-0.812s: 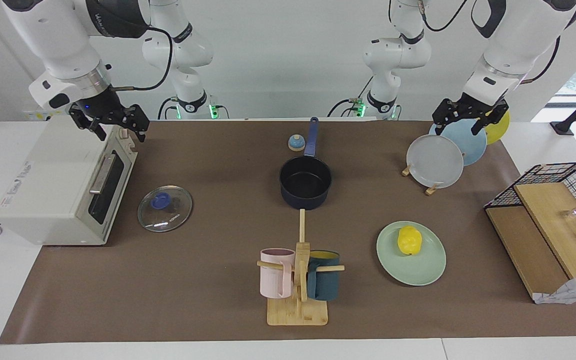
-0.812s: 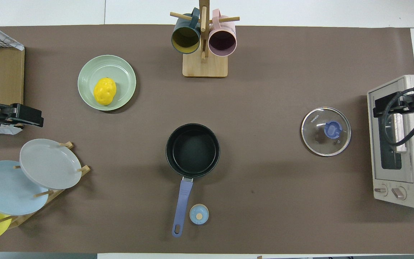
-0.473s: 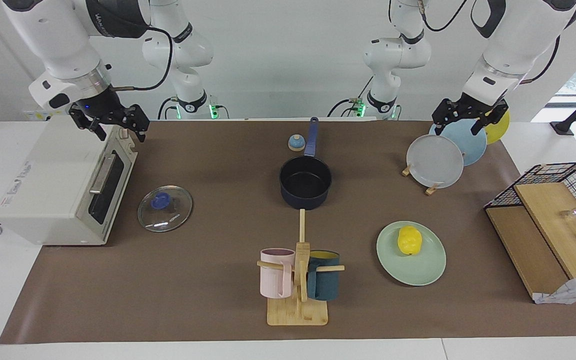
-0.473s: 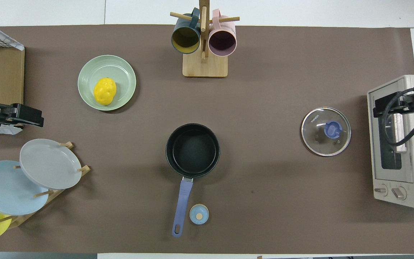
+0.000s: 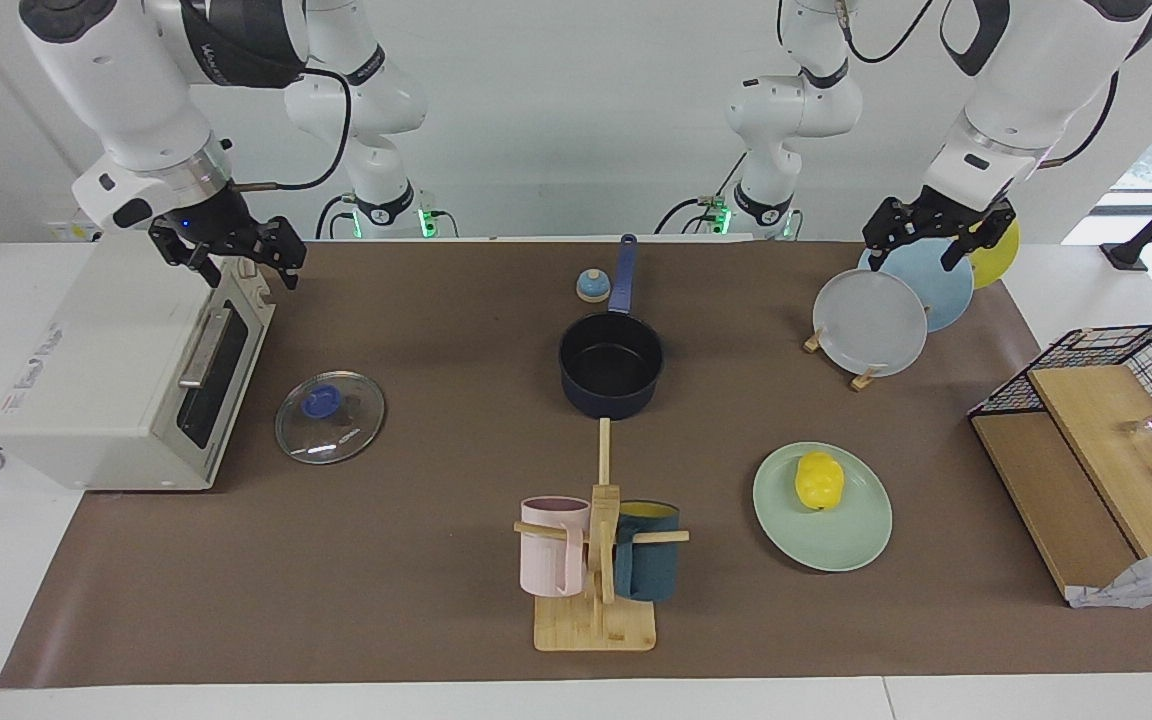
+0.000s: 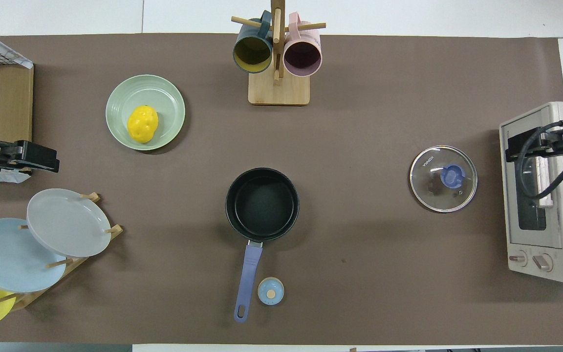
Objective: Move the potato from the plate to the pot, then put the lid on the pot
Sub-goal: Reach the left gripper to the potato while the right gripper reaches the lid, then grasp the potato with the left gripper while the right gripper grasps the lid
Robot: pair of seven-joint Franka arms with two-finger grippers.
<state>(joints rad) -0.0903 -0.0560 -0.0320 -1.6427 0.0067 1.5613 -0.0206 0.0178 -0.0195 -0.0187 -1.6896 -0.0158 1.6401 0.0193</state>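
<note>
The yellow potato point(image 5: 819, 480) point(image 6: 142, 124) lies on the mint-green plate point(image 5: 836, 545) point(image 6: 164, 93), toward the left arm's end of the table. The navy pot point(image 5: 611, 360) point(image 6: 262, 203) stands empty mid-table, its blue handle pointing toward the robots. The glass lid point(image 5: 329, 417) point(image 6: 443, 178) with its blue knob lies flat on the mat in front of the toaster oven. My left gripper point(image 5: 914, 252) point(image 6: 42, 161) is open and empty, raised near the plate rack. My right gripper point(image 5: 246, 272) point(image 6: 530, 149) is open and empty, raised over the toaster oven's top edge.
A toaster oven point(image 5: 116, 370) stands at the right arm's end. A mug rack point(image 5: 596, 560) with a pink and a teal mug is farther from the robots than the pot. A plate rack point(image 5: 871, 320), a small bell point(image 5: 592, 286) and a wire basket point(image 5: 1116, 400) also stand on the table.
My right gripper has shifted slightly toward the table's middle, still over the oven. The left gripper and all objects have stayed put.
</note>
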